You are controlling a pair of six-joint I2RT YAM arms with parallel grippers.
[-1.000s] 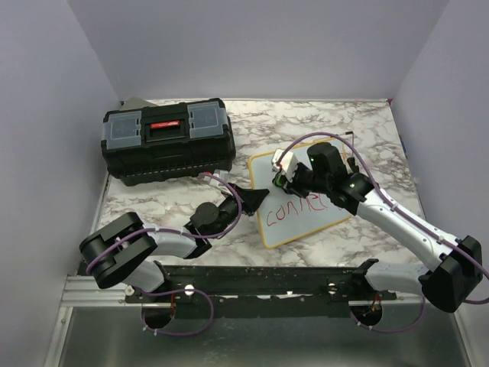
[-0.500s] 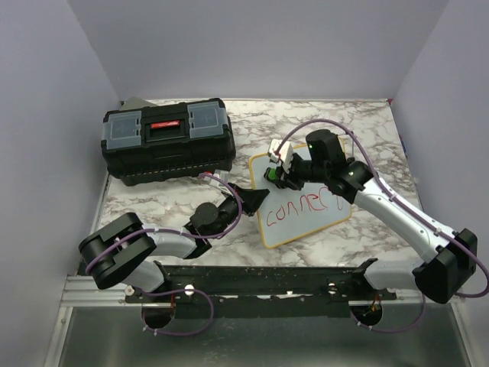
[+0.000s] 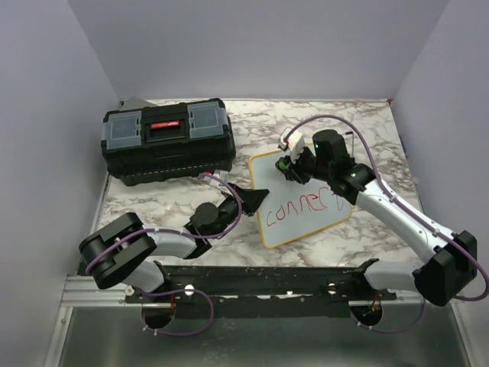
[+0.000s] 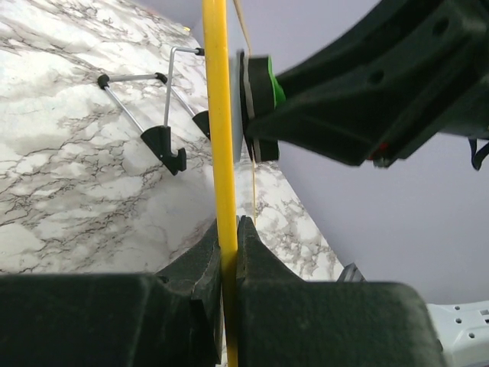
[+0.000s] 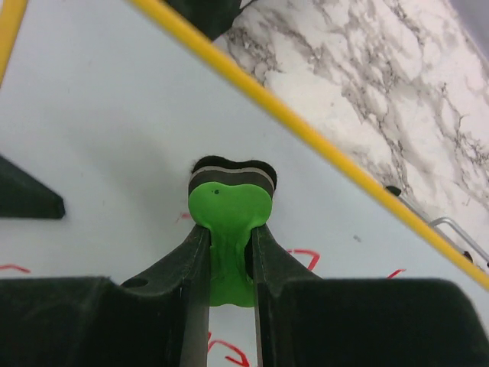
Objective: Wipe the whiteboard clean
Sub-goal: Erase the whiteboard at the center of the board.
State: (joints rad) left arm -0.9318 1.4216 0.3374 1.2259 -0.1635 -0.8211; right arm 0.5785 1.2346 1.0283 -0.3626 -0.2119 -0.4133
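Observation:
The whiteboard (image 3: 269, 174), white with a yellow frame, stands tilted at the table's middle with red writing (image 3: 306, 205) across its lower half. My left gripper (image 3: 256, 197) is shut on the board's left edge; in the left wrist view its fingertips (image 4: 229, 229) pinch the yellow frame (image 4: 216, 115). My right gripper (image 3: 289, 167) is shut on a green eraser (image 5: 229, 210). The eraser's dark pad lies against the white face near the board's upper part, above the red strokes (image 5: 306, 256). The eraser (image 4: 260, 107) also shows edge-on in the left wrist view.
A black toolbox (image 3: 168, 141) with grey lid compartments sits at the back left of the marble table (image 3: 374, 130). The board's wire stand with black feet (image 4: 164, 141) rests on the marble behind it. Purple walls enclose three sides.
My right gripper slid the eraser left over the board's upper part, then back up and right. The red writing looks unchanged. The left arm has not moved.

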